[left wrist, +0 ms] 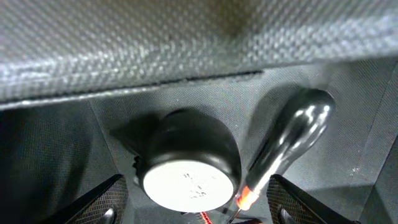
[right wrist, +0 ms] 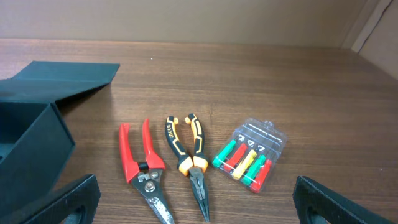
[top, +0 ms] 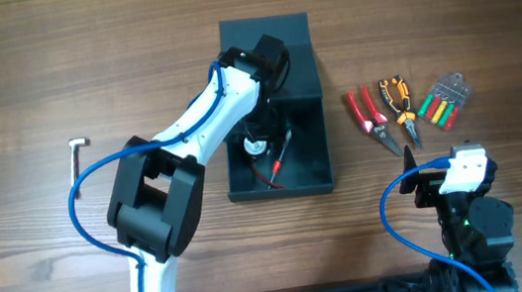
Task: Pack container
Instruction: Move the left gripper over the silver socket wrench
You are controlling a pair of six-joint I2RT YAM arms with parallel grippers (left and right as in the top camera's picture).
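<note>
The dark teal-grey container (top: pixel 321 149) stands open mid-table, its lid (top: pixel 297 72) folded back on the far side. Inside lie a round black item with a white face (top: pixel 255 147) and a black-handled screwdriver with a red shaft (top: pixel 278 159). My left gripper (top: pixel 257 131) reaches down into the box. In the left wrist view it (left wrist: pixel 196 214) is open, its fingers either side of the round item (left wrist: pixel 186 180) and the screwdriver handle (left wrist: pixel 292 134). My right gripper (top: pixel 434 170) is open and empty, raised near the table's front right.
Red-handled snips (right wrist: pixel 142 168), orange-and-black long-nose pliers (right wrist: pixel 189 162) and a clear case of coloured bits (right wrist: pixel 249 155) lie right of the container (right wrist: pixel 31 143). A metal hex key (top: pixel 73 159) lies at the left of the table.
</note>
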